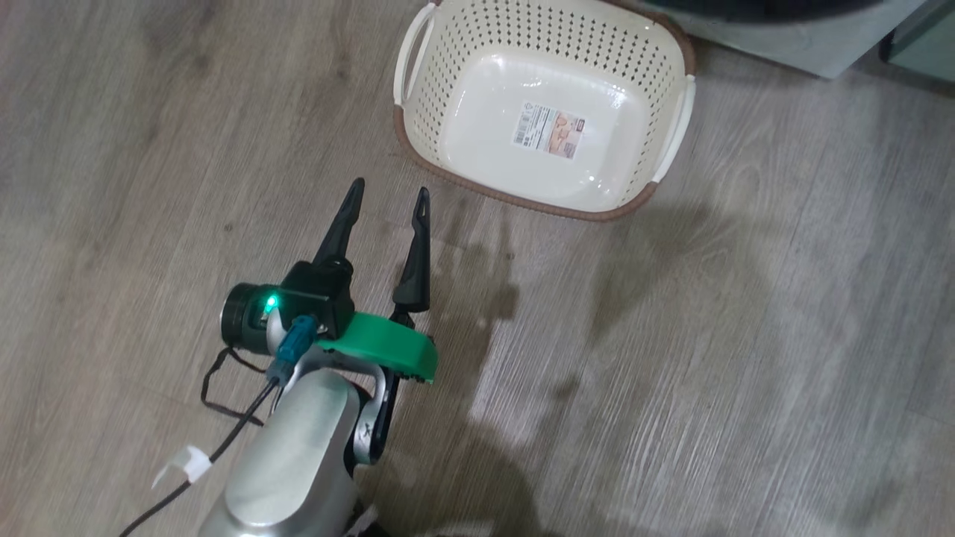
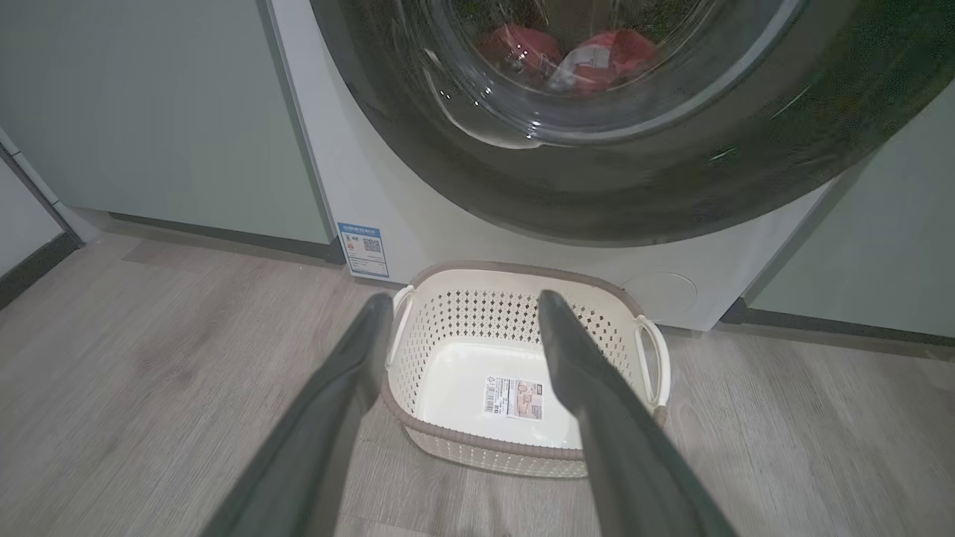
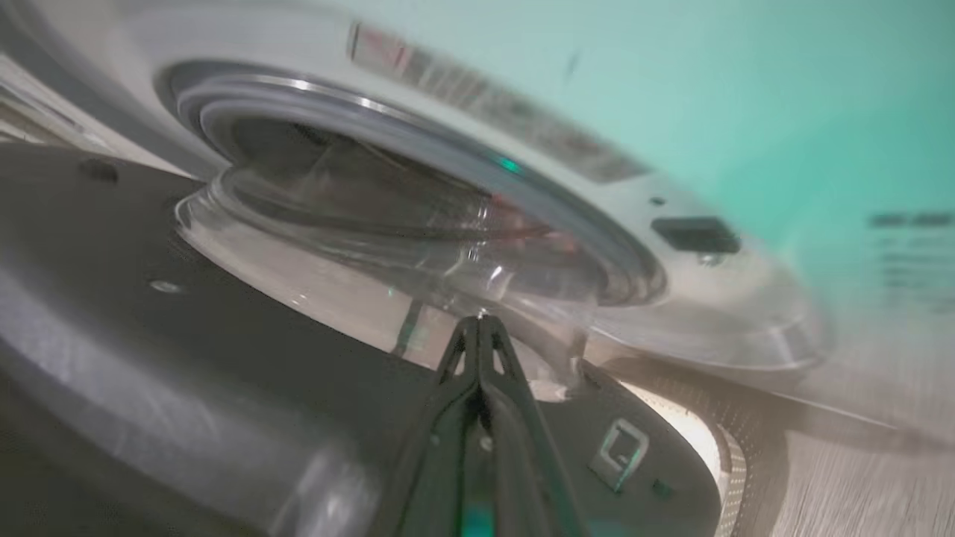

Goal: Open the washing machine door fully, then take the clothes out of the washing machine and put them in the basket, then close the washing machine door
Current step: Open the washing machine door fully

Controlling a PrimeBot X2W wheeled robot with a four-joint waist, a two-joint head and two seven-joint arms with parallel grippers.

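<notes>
Right claw [image 3: 480,324], pressed together, seemingly touches the washing machine door [image 3: 149,335].

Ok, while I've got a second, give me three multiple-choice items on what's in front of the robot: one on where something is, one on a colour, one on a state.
1. Where does the basket stand?
A. On the floor in front of the washing machine
B. On top of the machine
C. On a table

2. What colour are the clothes behind the glass of the washing machine door?
A. Blue
B. Red
C. Yellow

3. How is the left gripper?
A. Shut on a garment
B. Shut on a basket handle
C. Open, holding nothing

Answers:
1 A: the left wrist view shows it on the wood floor just below the door.
2 B: red fabric shows through the glass.
3 C: in the head view its fingers stand apart with bare floor between them.
</notes>
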